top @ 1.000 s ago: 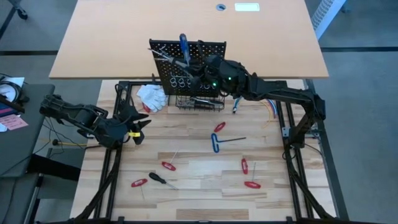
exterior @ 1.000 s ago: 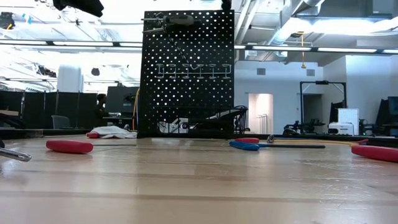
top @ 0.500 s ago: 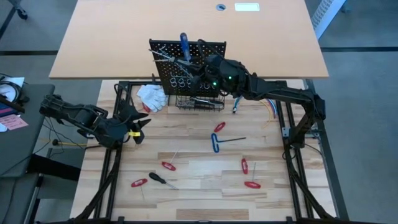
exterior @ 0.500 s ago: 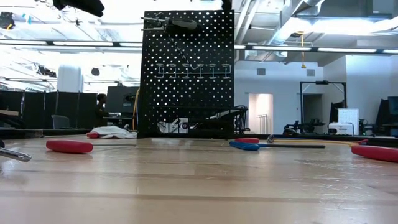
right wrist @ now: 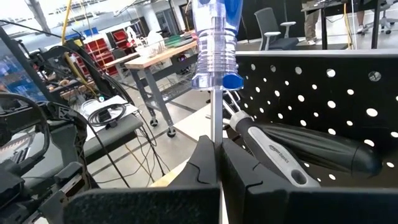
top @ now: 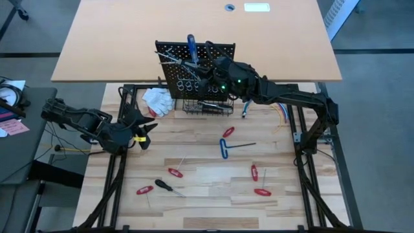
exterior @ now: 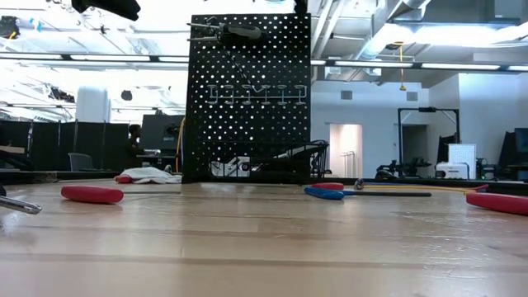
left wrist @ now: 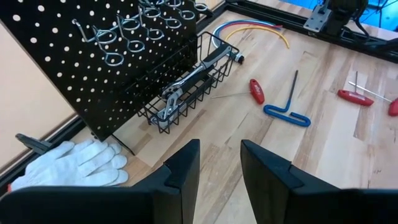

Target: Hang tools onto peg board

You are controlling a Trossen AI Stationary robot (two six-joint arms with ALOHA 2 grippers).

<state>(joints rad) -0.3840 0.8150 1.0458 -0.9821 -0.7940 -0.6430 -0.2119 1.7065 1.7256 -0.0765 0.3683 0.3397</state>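
Note:
The black peg board stands upright at the table's far edge, with silver rings and a wire basket that holds a silver tool. My right gripper is at the board's top, shut on a blue-handled screwdriver. A black-handled screwdriver lies against the board beside it. My left gripper is open and empty over the table's left side. Red screwdrivers, a black one and a blue T-shaped hex key lie on the table. My right gripper pinches the screwdriver's silver shaft between its two fingers, a little below the clear and blue handle. The fingers lie across the shaft. The screwdriver stands about upright, handle up, clear of the table and beside the board's top.
White gloves lie left of the board's foot. Coloured cables curve at the far right. Several red screwdrivers are scattered over the near half. A tan tabletop stands behind the board.

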